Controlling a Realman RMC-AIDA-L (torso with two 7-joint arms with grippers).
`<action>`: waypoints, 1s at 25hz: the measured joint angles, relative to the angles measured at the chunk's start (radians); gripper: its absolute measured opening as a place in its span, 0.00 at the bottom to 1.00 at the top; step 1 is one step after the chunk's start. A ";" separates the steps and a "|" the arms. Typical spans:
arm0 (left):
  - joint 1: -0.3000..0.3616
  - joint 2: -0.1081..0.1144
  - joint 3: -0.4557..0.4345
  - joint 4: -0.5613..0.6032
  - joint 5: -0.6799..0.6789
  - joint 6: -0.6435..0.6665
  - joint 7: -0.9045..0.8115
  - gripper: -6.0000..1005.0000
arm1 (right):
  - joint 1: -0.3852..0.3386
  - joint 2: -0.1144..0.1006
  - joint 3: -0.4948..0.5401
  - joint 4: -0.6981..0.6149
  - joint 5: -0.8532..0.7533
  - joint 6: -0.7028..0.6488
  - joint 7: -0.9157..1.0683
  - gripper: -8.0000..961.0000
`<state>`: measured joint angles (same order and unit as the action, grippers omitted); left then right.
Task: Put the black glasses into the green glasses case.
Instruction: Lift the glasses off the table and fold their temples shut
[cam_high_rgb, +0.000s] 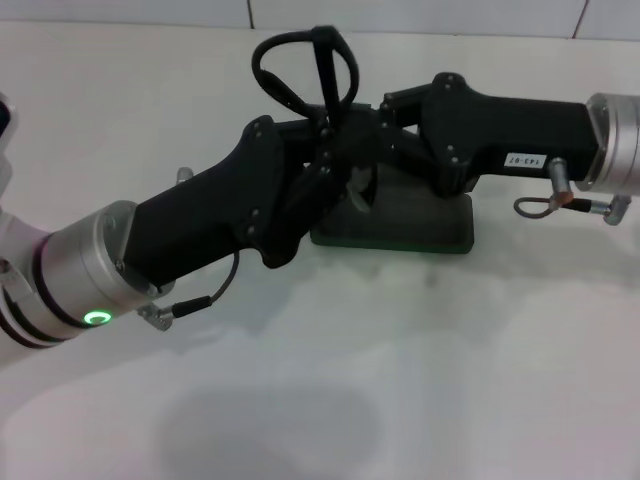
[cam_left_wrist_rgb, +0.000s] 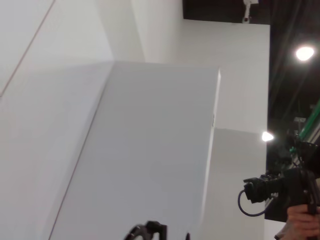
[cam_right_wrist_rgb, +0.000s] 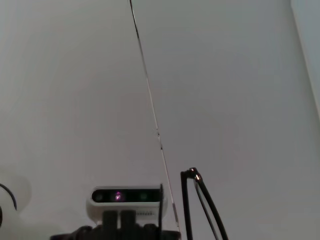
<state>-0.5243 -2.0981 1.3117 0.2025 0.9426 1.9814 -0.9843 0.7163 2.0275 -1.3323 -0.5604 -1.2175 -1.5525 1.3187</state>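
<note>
The black glasses (cam_high_rgb: 325, 85) stand upright in the head view, lenses and temple arms rising above the spot where both grippers meet. My left gripper (cam_high_rgb: 322, 150) reaches in from the lower left and is shut on the lower part of the glasses. My right gripper (cam_high_rgb: 368, 128) reaches in from the right and sits close against the glasses. The green glasses case (cam_high_rgb: 420, 225) lies on the table right below both grippers, mostly hidden by them. Thin black parts of the glasses (cam_right_wrist_rgb: 184, 200) also show in the right wrist view.
The white table (cam_high_rgb: 350, 380) stretches wide towards me and to the far left. A white tiled wall (cam_high_rgb: 420, 15) stands behind it. The left wrist view shows white partition walls (cam_left_wrist_rgb: 150, 150) and a person with a camera (cam_left_wrist_rgb: 265, 187) far off.
</note>
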 joint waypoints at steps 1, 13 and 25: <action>0.002 0.000 -0.001 -0.002 -0.001 -0.001 -0.001 0.05 | 0.000 0.000 -0.004 -0.001 0.001 0.001 0.000 0.05; 0.007 -0.002 -0.002 -0.039 -0.017 -0.018 -0.002 0.05 | 0.018 0.000 -0.053 -0.008 0.007 0.001 0.003 0.05; 0.007 0.001 -0.003 -0.040 -0.019 -0.029 -0.003 0.05 | 0.022 -0.001 -0.048 -0.008 0.009 0.033 -0.003 0.05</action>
<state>-0.5177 -2.0975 1.3086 0.1625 0.9232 1.9521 -0.9875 0.7379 2.0267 -1.3800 -0.5687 -1.2088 -1.5190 1.3156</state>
